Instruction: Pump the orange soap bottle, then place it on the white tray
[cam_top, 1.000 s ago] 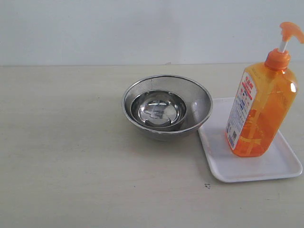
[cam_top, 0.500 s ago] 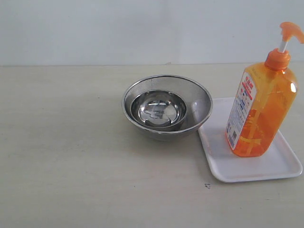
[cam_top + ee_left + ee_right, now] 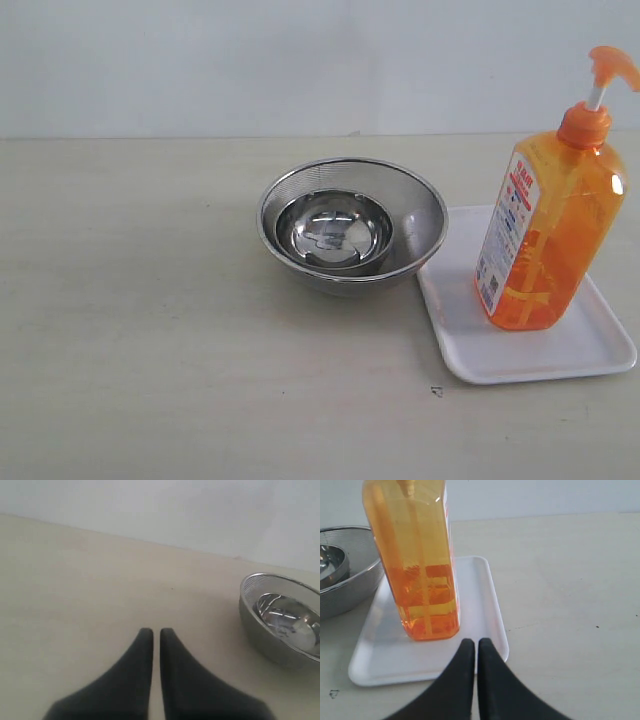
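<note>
The orange soap bottle [image 3: 550, 230] stands upright on the white tray [image 3: 470, 340] at the right of the exterior view, its pump head [image 3: 612, 66] raised on the white stem. No arm shows in that view. In the right wrist view the same bottle [image 3: 417, 565] stands on the tray [image 3: 480, 595], and my right gripper [image 3: 476, 642] sits shut and empty, its tips apart from the bottle's base. My left gripper [image 3: 156, 631] is shut and empty above bare table, well away from the bottle.
A steel mesh bowl [image 3: 425, 215] holding a smaller steel bowl [image 3: 335, 230] stands just left of the tray, its rim touching or nearly touching the tray's edge. The same bowls [image 3: 280, 620] appear in the left wrist view. A pale wall rises behind the table.
</note>
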`<control>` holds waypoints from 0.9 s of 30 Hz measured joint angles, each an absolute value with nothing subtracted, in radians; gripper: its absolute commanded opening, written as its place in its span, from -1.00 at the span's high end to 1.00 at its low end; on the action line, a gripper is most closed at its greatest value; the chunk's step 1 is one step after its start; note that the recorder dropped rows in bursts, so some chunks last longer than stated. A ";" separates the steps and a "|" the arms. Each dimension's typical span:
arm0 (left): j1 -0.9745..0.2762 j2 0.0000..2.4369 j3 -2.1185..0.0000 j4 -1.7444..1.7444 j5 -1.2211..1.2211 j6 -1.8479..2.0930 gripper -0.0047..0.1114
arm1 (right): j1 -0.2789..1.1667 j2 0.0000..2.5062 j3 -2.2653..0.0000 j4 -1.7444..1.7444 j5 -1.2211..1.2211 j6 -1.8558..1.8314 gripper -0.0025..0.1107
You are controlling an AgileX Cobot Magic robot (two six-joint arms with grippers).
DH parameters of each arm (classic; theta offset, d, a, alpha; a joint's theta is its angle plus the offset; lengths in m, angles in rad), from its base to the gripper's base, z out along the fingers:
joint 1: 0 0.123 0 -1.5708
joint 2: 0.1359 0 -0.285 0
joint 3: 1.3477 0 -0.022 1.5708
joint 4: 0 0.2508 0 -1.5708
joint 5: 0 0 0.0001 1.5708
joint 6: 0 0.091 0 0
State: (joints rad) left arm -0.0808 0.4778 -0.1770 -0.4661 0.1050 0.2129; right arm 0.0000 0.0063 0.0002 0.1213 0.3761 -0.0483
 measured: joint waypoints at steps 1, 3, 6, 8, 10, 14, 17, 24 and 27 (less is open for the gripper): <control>-0.081 0.478 -0.175 -0.455 0.104 0.190 0.84 | 0.000 0.006 0.000 0.121 0.376 -0.048 0.96; -0.081 0.478 -0.171 -0.444 0.104 0.162 0.84 | 0.000 0.006 0.000 0.121 0.376 -0.048 0.96; -0.081 0.478 -0.166 -0.439 0.104 0.150 0.84 | 0.000 0.006 0.000 0.121 0.376 -0.048 0.96; -0.081 0.478 -0.156 -0.409 0.101 0.148 0.84 | 0.000 0.006 0.000 0.121 0.376 -0.048 0.96; -0.081 0.478 -0.126 -0.339 0.072 0.118 0.84 | 0.000 0.006 0.000 0.121 0.376 -0.048 0.96; -0.081 0.478 -0.063 -0.180 -0.008 -0.033 0.84 | 0.000 0.006 0.000 0.121 0.376 -0.048 0.96; -0.081 0.478 -0.049 -0.149 -0.015 -0.061 0.84 | 0.000 0.006 0.000 0.121 0.376 -0.048 0.96; -0.081 0.478 -0.047 -0.173 -0.027 0.014 0.84 | 0.000 0.006 0.000 0.121 0.376 -0.048 0.96; -0.081 0.478 -0.047 -0.177 -0.036 0.024 0.84 | 0.000 0.006 0.000 0.121 0.376 -0.048 0.96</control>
State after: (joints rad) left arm -0.0808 0.4778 -0.0469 -0.1770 -0.0358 0.0242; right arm 0.0000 0.0063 0.0002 0.1213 0.3761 -0.0483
